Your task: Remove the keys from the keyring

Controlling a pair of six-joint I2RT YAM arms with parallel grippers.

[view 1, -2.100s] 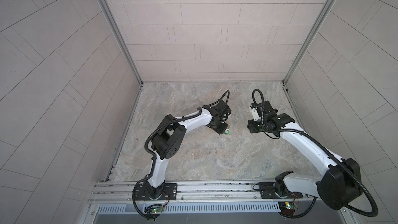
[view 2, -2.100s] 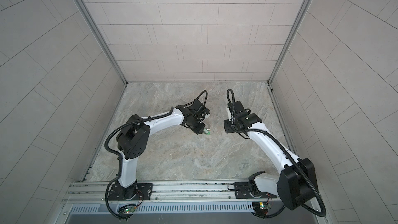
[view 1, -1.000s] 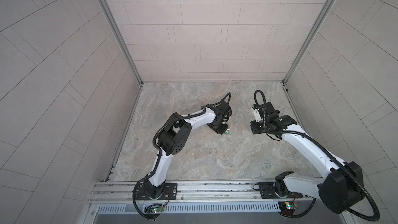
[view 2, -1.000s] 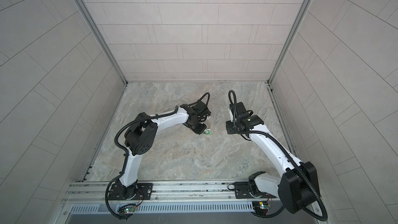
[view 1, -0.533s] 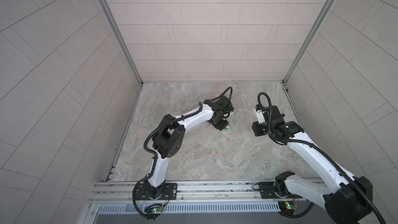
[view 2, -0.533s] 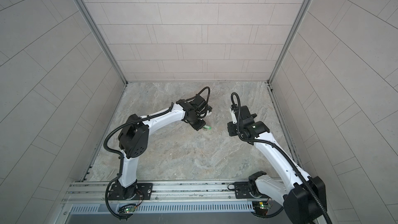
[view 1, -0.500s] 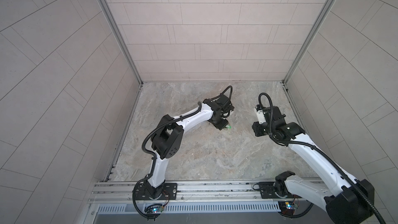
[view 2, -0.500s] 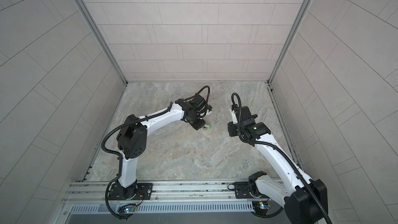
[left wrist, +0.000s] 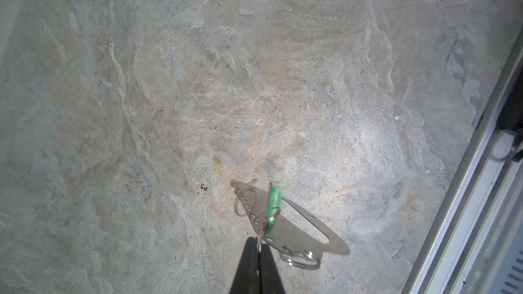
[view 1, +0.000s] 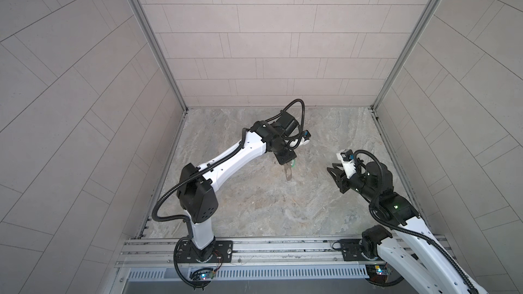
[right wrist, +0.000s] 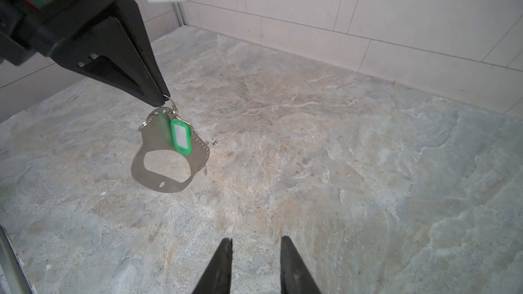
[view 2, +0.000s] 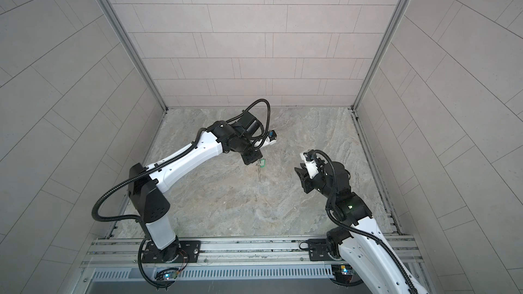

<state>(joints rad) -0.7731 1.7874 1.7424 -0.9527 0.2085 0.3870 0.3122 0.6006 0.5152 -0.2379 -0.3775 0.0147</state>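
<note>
There are two claws, one keyring and one green key to count. The left claw (view 1: 286,162) is near the middle of the desk (view 1: 254,202), with its jaws pressed together. The right wrist view shows the left claw (right wrist: 160,99) pinching a small wire loop (right wrist: 169,99) at the top of the keyring (right wrist: 152,137).

The keyring is a single flat grey plate with one large rounded cutout and one small hole near its lower edge. It hangs from that loop. In both top views the keyring (view 2: 259,174) points from the claw towards 6 o'clock. Whether its lower edge clears the desk is not plain.

The green key (right wrist: 180,137) has one white window in its face. It dangles against the plate on its own loop, on the 3 o'clock side of the plate in a top view (view 1: 293,163). In the left wrist view the green key (left wrist: 274,202) shows edge-on across the keyring (left wrist: 285,230), just past the left claw (left wrist: 259,246).

At least three wire loops show along the plate's edge. One is in the pinch, one is at the far corner (left wrist: 242,202), and a doubled one is near the claw (left wrist: 300,258).

The right claw (view 1: 332,168) is well apart at 3 o'clock of the left one. Its jaws are spread and nothing is between them (right wrist: 256,240).
</note>
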